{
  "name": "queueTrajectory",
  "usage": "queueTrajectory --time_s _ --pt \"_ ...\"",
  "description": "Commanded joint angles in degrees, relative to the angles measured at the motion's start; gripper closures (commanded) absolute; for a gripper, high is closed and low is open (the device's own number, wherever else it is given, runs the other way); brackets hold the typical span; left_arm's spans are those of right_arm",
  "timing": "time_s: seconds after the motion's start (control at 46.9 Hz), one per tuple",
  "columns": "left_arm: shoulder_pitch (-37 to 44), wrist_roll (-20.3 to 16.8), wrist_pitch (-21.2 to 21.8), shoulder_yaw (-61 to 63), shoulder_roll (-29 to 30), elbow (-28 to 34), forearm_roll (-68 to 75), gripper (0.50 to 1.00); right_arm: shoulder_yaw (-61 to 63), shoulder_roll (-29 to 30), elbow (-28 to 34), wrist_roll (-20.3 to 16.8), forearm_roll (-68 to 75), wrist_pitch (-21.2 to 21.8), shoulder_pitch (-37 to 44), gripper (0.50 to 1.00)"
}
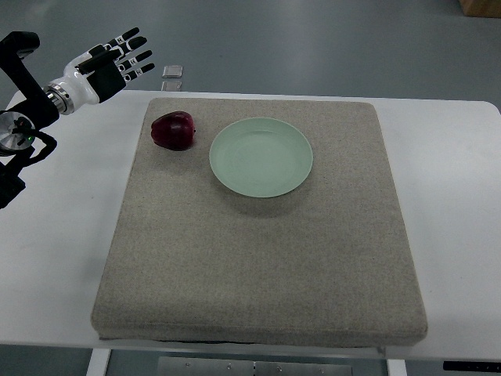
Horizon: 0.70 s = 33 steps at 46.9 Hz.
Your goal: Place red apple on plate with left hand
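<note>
Reaching in from the picture's left edge at about ten o'clock, the left hand (pixel 109 63) hangs above the far-left corner of the table (pixel 55 235), its fingers (pixel 133 55) stretched out straight and spread, holding nothing. Its black-and-white arm runs back down the left edge. To the right of the hand and nearer the camera, the apple (pixel 174 130) lies on the mat (pixel 258 266), close to the mat's far-left corner at roughly eleven o'clock from the mat's middle; it is dark red and apart from the hand. Just beside the apple, at its three o'clock, sits the plate (pixel 261 157), pale green and round, bare inside, with a narrow strip of mat showing between the two. The plate rests at about twelve o'clock from the mat's middle. The mat itself is a grey-beige square pad covering most of the white table. Beyond the table's far edge, above the apple at twelve o'clock, a small pale square (pixel 172 72) lies on the floor (pixel 329 39).
</note>
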Motion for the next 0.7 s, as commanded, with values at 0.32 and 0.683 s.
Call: queueTrajectory --time_s 0.32,0.683 --pt "-0.17 -0.16 0.11 -0.26 0.52 0.1 -0.17 0.501 -0.01 0.0 0.0 0.0 -0.06 0.0 0.0 0.568" --pt "-1.05 -2.71 -0.6 0.27 2.45 -1.83 10.27 0.504 -0.01 0.0 0.0 0.0 0.03 0.0 0.0 0.568"
